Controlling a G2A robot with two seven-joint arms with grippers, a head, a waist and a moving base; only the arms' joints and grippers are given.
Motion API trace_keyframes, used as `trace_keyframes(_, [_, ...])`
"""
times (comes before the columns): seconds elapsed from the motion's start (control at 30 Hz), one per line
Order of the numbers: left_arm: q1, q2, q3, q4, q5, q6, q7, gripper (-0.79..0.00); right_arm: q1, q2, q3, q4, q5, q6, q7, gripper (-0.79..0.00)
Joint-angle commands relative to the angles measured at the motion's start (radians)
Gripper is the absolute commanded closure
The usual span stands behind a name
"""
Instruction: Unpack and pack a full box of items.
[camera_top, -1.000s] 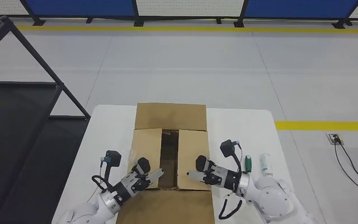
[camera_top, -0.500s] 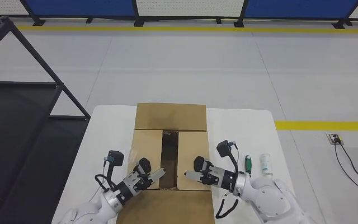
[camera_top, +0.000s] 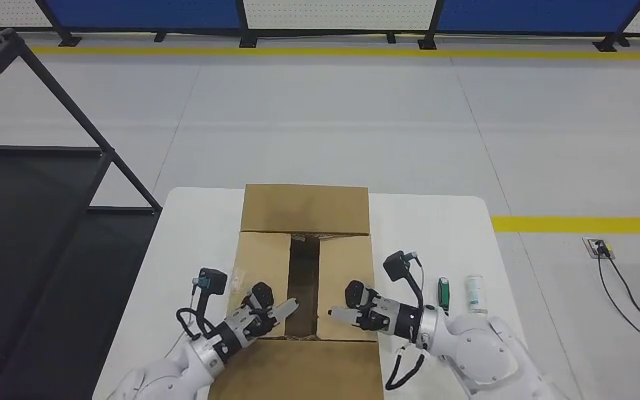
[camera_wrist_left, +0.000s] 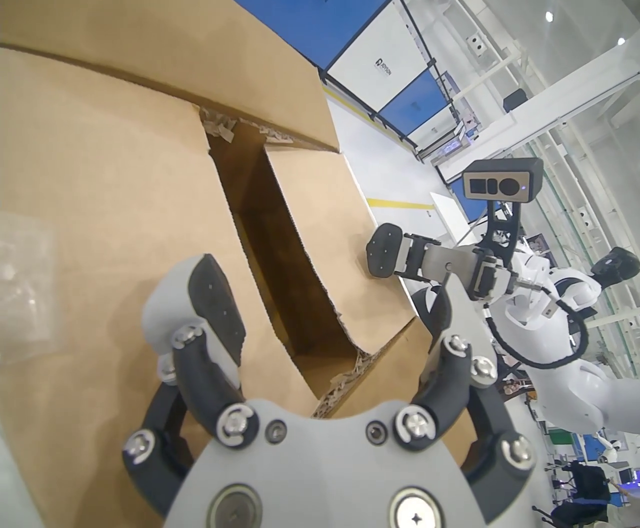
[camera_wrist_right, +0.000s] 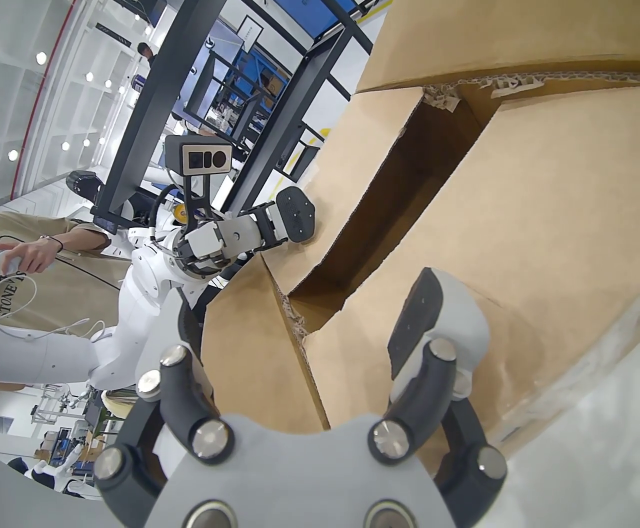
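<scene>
A brown cardboard box (camera_top: 304, 210) stands in the middle of the white table (camera_top: 430, 225). Its two side flaps lie nearly flat, with a dark slot (camera_top: 303, 275) between them. My left gripper (camera_top: 274, 304) is open at the near end of the left flap (camera_wrist_left: 100, 165); one pad (camera_wrist_left: 216, 300) lies over that flap and the other finger reaches over the edge of the slot. My right gripper (camera_top: 344, 303) is open at the near end of the right flap (camera_wrist_right: 540, 210), one pad (camera_wrist_right: 417, 320) over it. Across the slot, the right gripper's finger (camera_wrist_left: 384, 249) faces the left gripper's finger (camera_wrist_right: 296, 214). The box's contents are hidden.
To the right of the box, a green item (camera_top: 443, 291) and a small white bottle (camera_top: 473, 290) lie on the table. A clear plastic piece (camera_wrist_left: 22, 280) rests on the left flap. A black metal frame (camera_top: 70, 130) stands off the table's left side.
Both grippers have crept a little farther over the box's near end and closer to the slot. The flaps and the items beside the box have not moved.
</scene>
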Motion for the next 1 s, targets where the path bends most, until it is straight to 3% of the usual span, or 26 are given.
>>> trace_keyframes(0.0, [0.001, 0.0, -0.005, -0.009, -0.004, -0.003, 0.011, -0.785, -0.001, 0.001, 0.003, -0.004, 0.005, -0.005, -0.002, -0.785])
trace_keyframes(0.27, [0.062, 0.008, -0.099, -0.111, -0.087, -0.054, 0.057, -0.785, 0.019, 0.006, 0.05, -0.018, 0.069, 0.003, -0.02, -0.785])
trace_keyframes(0.53, [0.175, 0.021, -0.298, -0.178, -0.255, -0.141, 0.041, -0.785, 0.149, 0.0, 0.06, 0.075, 0.135, 0.036, -0.017, -0.785])
trace_keyframes(0.8, [0.283, 0.035, -0.506, -0.096, -0.487, -0.262, -0.05, -0.785, 0.302, -0.012, 0.046, 0.244, 0.184, 0.044, -0.026, -0.785])
trace_keyframes(0.97, [0.364, 0.051, -0.608, -0.034, -0.604, -0.343, -0.253, -0.785, 0.372, -0.019, 0.032, 0.338, 0.176, 0.078, -0.044, -0.785])
